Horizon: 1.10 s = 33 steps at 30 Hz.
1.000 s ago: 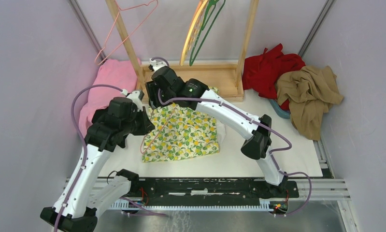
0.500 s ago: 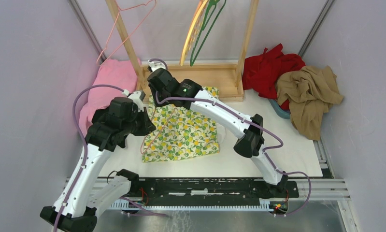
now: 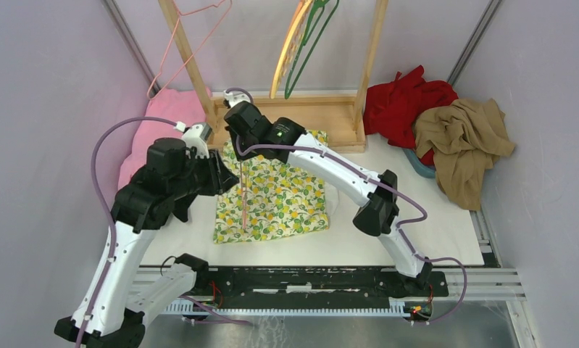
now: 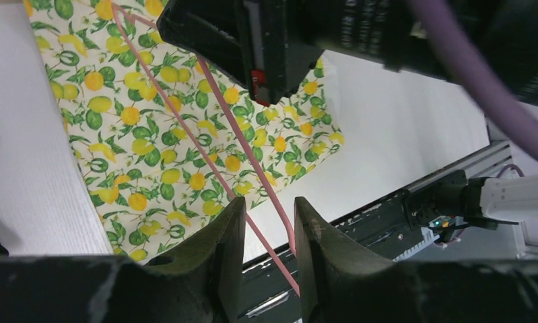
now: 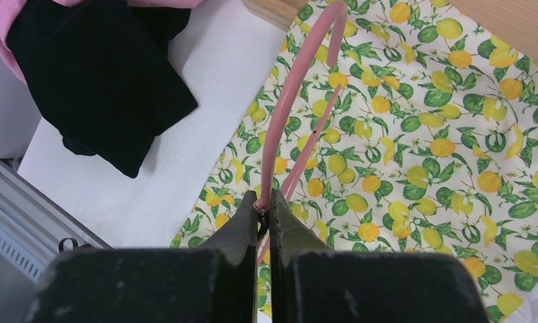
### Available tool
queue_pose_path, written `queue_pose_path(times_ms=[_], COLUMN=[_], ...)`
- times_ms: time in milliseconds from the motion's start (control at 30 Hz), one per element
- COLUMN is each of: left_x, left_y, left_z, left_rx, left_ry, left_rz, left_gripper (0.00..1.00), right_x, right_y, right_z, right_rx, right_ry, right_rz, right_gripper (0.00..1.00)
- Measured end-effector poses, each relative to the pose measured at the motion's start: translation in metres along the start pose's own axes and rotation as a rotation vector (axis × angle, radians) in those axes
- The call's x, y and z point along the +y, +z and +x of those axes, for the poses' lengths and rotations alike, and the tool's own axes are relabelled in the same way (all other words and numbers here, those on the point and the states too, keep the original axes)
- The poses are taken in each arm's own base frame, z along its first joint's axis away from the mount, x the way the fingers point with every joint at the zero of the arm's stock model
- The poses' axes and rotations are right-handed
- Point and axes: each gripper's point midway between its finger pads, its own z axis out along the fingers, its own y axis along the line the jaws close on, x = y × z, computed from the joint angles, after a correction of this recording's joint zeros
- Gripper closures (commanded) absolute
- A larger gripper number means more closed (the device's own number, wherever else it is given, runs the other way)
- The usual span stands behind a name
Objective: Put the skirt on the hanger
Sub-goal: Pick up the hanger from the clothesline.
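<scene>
The skirt (image 3: pixel 279 199) lies flat on the white table (image 3: pixel 417 210). Above it is the pink hanger (image 5: pixel 279 114), pinched at the base of its hook by my right gripper (image 5: pixel 264 202). My left gripper (image 4: pixel 269 205) has its fingers apart, with the hanger's wire running between them.

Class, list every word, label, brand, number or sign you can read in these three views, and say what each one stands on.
No readable text in any view.
The skirt carries only a lemon and leaf print, no words.
A red mark on the black housing is too small and blurred to read.
The green light is a lamp, not a sign.
</scene>
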Motion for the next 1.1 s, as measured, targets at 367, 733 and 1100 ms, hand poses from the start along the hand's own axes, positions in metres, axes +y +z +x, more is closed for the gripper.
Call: queue_pose_path(times_ms=[367,733,1100], left_x=[-0.020,-0.017,-0.008], left_y=[-0.030,-0.023,-0.011], left_z=[-0.032,-0.033,-0.025], left_rx=[-0.118,-0.103,-0.067], left_ry=[0.029,0.023,0.013], left_rz=[0.048,0.030,-0.002], left_gripper=[0.60,0.68,0.72], right_x=[-0.026,-0.027,0.023], right_y=[-0.058,-0.138,-0.076], right_z=[0.038,0.058,0.099], right_rx=[0.076,-0.099,-0.074], right_ry=[-0.085,-0.100,0.030], right_rz=[-0.124,-0.564,-1.014], right_gripper=[0.99,0.99,0.99])
